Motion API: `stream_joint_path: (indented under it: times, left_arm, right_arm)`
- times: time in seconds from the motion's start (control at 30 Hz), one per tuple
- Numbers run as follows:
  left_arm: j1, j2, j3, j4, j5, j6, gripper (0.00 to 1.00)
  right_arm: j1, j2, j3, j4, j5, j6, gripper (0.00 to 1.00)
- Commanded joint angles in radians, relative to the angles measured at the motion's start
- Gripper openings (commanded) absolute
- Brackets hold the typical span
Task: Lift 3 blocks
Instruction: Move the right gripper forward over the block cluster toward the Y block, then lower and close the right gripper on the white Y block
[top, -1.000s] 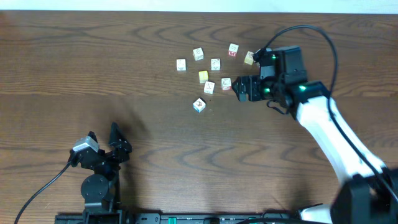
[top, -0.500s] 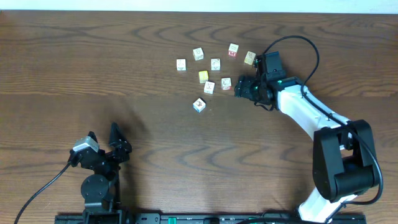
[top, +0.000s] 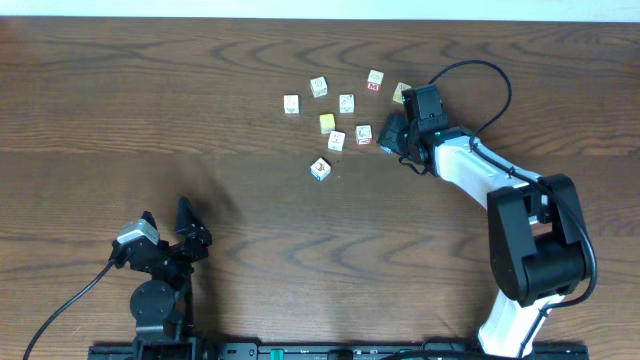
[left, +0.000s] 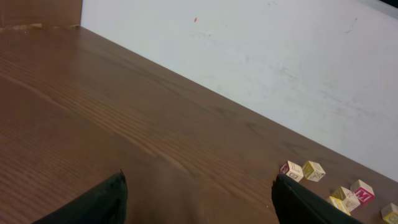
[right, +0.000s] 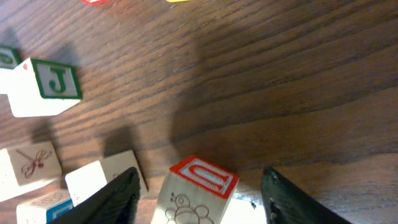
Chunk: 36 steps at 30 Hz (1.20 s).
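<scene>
pale wooden cube with red-trimmed face (right: 198, 185), resting on dark wooden table (right: 298, 74), flanked by right gripper (right: 199, 198), fingers spread, not touching; first pickup in hand; next, likely, pinching shut and raising.

Blocks (top: 337, 140) tightly clustered; broad free table (top: 150, 120) leftward.

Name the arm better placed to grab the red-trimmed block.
Right. The right claw is open and straddles the red-trimmed block, with gaps on both sides. The left claw sits open, far across the table from every block.
</scene>
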Motion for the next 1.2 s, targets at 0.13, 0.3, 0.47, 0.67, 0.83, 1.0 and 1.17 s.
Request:
stream_joint_path:
  times: [0.13,0.3,0.47,0.67,0.83,1.0,1.17]
  left_arm:
    - [0.004,-0.005,-0.015,-0.045,-0.014,-0.002,0.75]
    - [0.004,-0.005,-0.015,-0.045,-0.014,-0.002,0.75]
    - [0.004,-0.005,-0.015,-0.045,-0.014,-0.002,0.75]
    - [0.004,-0.005,-0.015,-0.045,-0.014,-0.002,0.75]
    - [0.004,-0.005,-0.015,-0.045,-0.014,-0.002,0.75]
    - [0.004,-0.005,-0.015,-0.044,-0.014,-0.002,0.75]
    - [0.004,-0.005,-0.015,-0.045,-0.014,-0.002,0.75]
  right_arm:
    - [0.014,0.011,0.019,0.018,0.018,0.011,0.34]
    - [0.025,0.011,0.019,-0.018,0.001,-0.063,0.27]
    - [0.035,0.011,0.019,-0.067,0.002,-0.103,0.38]
    - [0.037,0.011,0.022,-0.066,-0.027,-0.175,0.68]
    - [0.039,0.011,0.022,-0.082,-0.043,-0.236,0.47]
    - [0.042,0.011,0.022,-0.123,-0.051,-0.300,0.57]
    - [0.042,0.011,0.022,-0.180,-0.050,-0.395,0.63]
